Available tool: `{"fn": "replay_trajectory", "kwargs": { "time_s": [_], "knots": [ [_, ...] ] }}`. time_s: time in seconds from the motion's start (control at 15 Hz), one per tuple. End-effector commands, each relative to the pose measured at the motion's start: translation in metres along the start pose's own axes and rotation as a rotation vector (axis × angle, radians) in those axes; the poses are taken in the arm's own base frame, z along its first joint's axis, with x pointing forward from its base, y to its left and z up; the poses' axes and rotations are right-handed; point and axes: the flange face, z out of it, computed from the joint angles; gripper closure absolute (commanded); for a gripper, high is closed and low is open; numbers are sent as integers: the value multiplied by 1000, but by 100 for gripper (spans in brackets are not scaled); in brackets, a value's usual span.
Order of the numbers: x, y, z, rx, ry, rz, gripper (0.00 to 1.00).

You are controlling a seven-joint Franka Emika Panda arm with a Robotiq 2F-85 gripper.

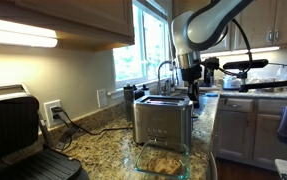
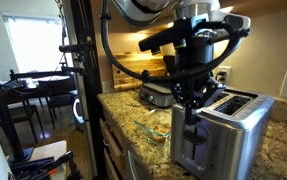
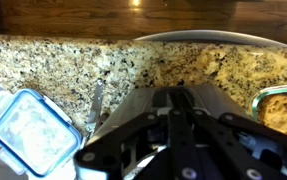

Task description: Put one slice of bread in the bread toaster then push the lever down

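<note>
The brushed-steel bread toaster (image 1: 163, 122) stands on the granite counter, seen in both exterior views (image 2: 233, 135). My gripper (image 1: 190, 88) is shut, its fingers pressed together and holding nothing. It points down at the toaster's end face (image 2: 190, 104). In the wrist view the shut fingers (image 3: 175, 100) sit in front of the toaster's end face. The lever is hidden behind them. Tan slices of bread (image 1: 163, 160) lie in a clear glass dish in front of the toaster (image 2: 159, 126), at the wrist view's right edge (image 3: 285, 112). Whether a slice sits in a slot I cannot tell.
A black hinged grill press (image 1: 13, 135) stands open at the counter's near end. A clear lid with a blue rim (image 3: 23, 135) lies on the counter beside the toaster. A sink faucet (image 1: 165, 70) stands under the window. A camera stand (image 2: 78, 70) rises by the counter edge.
</note>
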Motion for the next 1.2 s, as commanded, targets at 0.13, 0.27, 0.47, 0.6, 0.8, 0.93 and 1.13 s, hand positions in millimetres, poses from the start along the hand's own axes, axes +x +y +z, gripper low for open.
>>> {"fn": "replay_trajectory", "kwargs": {
  "time_s": [0.13, 0.27, 0.47, 0.6, 0.8, 0.93, 1.13],
  "knots": [
    [2, 6, 3, 8, 43, 3, 95],
    [1, 7, 5, 10, 44, 3, 95],
    [1, 9, 8, 10, 49, 4, 95],
    [0, 10, 9, 11, 53, 5, 96],
    [2, 10, 14, 12, 48, 5, 96],
    [4, 10, 18, 12, 43, 6, 96],
    [7, 10, 27, 14, 27, 7, 95]
  ]
}}
